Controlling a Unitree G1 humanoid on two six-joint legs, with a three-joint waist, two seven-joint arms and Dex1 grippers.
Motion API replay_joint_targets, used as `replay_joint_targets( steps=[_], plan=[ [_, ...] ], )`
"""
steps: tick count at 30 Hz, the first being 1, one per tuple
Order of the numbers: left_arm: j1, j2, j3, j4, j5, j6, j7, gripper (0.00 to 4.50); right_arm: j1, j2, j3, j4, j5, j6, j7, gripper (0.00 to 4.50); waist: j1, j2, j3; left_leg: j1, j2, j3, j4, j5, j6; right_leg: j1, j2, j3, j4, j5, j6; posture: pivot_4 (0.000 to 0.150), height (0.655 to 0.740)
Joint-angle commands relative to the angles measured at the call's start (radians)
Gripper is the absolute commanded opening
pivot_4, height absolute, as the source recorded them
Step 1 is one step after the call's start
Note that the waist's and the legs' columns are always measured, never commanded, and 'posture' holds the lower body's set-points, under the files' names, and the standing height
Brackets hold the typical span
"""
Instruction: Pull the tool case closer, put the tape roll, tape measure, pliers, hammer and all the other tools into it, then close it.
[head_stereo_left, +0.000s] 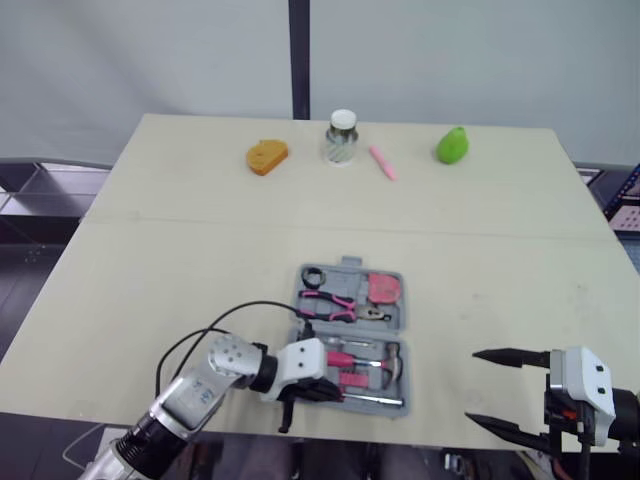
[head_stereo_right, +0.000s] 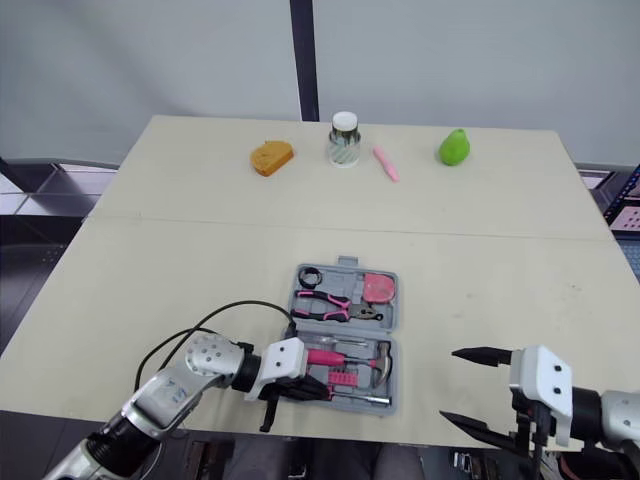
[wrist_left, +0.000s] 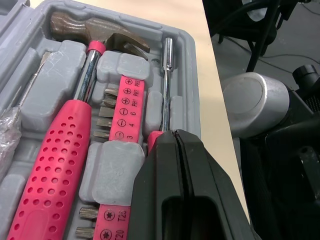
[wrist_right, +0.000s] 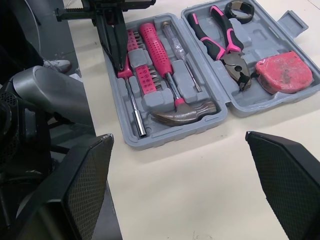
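The grey tool case (wrist_right: 175, 131) lies open near the bench's (head_stereo_left: 200, 260) front edge. The hammer (wrist_right: 167, 75), pliers (wrist_right: 225, 45), tape measure (wrist_right: 282, 72) and tape roll (wrist_right: 239, 10) sit in its moulded slots. My left fingers (wrist_left: 167, 165) are pressed together, tips on the long driver's (wrist_right: 131, 97) pink handle. My right fingers (head_stereo_left: 505, 354) are spread wide, apart to the case's right.

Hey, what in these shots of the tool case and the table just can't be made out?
1. Left wrist view: the shut left gripper covers the handle of the driver, so whether they touch is hidden.
2. Same view: the picture edge cuts off the handle end of the hammer.
3. Eye views: the jar is too small to tell what it holds.
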Motion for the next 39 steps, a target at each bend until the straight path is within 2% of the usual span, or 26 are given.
replay_joint_targets(
  steps=[1, 7, 12, 19, 24, 28, 34, 35, 39],
  plan=[
    [0.042, 0.018, 0.049, 0.001, -0.039, 0.020, 0.002, 0.07, -0.016, 0.009, 0.002, -0.026, 0.016, -0.010, 0.001, 4.50, -0.002, 0.000, 0.000, 0.000, 0.000, 0.000, 0.000, 0.000, 0.000, 0.000, 0.000, 0.000, 0.000, 0.000, 0.000, 0.150, 0.6950],
    [0.037, 0.003, 0.324, -0.129, -0.274, 0.107, 0.036, 0.07, -0.108, -0.003, 0.052, 0.012, -0.003, -0.006, -0.009, 4.50, -0.005, -0.001, 0.002, -0.001, 0.002, 0.001, 0.000, 0.000, -0.001, -0.001, 0.001, 0.000, 0.000, 0.000, 0.000, 0.150, 0.6950],
    [0.041, 0.042, 0.504, -0.172, -0.410, 0.178, 0.045, 0.07, -0.201, -0.015, 0.101, 0.052, -0.028, 0.005, -0.020, 4.50, -0.003, -0.001, 0.002, -0.001, 0.001, 0.000, 0.000, 0.000, -0.001, -0.001, 0.000, -0.001, 0.000, 0.000, 0.000, 0.150, 0.6950],
    [0.169, 0.173, 0.686, -0.172, -0.480, 0.205, 0.010, 0.07, -0.258, -0.012, 0.158, 0.063, -0.070, 0.023, -0.060, 4.50, -0.007, -0.002, 0.003, -0.001, 0.001, 0.001, 0.000, 0.000, -0.001, -0.002, 0.001, 0.000, 0.001, 0.000, 0.000, 0.150, 0.6950],
    [0.334, 0.198, 0.785, -0.176, -0.474, 0.159, 0.001, 0.07, -0.221, 0.007, 0.168, 0.027, -0.082, 0.065, -0.111, 4.50, -0.007, -0.002, 0.003, -0.001, 0.001, 0.002, 0.000, -0.001, -0.001, -0.002, 0.001, 0.000, 0.000, 0.000, 0.000, 0.150, 0.6950],
    [0.449, 0.199, 0.837, -0.185, -0.481, 0.130, -0.015, 0.00, -0.172, 0.033, 0.175, 0.001, -0.091, 0.071, -0.145, 3.25, -0.001, -0.002, 0.003, -0.001, 0.002, 0.001, -0.001, -0.001, -0.002, -0.002, 0.001, 0.000, -0.001, 0.000, -0.001, 0.150, 0.6950],
    [0.569, 0.175, 0.880, -0.147, -0.461, 0.063, -0.024, 0.00, -0.120, 0.074, 0.203, -0.014, -0.101, 0.074, -0.186, 0.29, -0.003, -0.002, 0.003, -0.001, 0.002, 0.002, -0.001, -0.003, -0.003, -0.003, 0.001, 0.001, -0.005, -0.001, -0.001, 0.150, 0.6950],
    [0.585, 0.170, 0.883, -0.142, -0.458, 0.051, -0.025, 0.00, -0.114, 0.078, 0.203, -0.013, -0.101, 0.074, -0.190, 0.03, -0.003, -0.002, 0.003, -0.001, 0.003, 0.002, -0.002, -0.003, -0.003, -0.004, 0.001, 0.001, -0.005, -0.001, -0.001, 0.150, 0.6950],
    [0.658, 0.142, 0.901, -0.103, -0.441, -0.023, -0.036, 0.00, -0.082, 0.094, 0.203, -0.010, -0.118, 0.062, -0.204, 0.03, -0.005, -0.002, 0.003, -0.001, 0.003, 0.004, -0.002, -0.003, -0.003, -0.004, 0.001, 0.001, -0.005, -0.001, -0.001, 0.150, 0.6950]
  ],
)
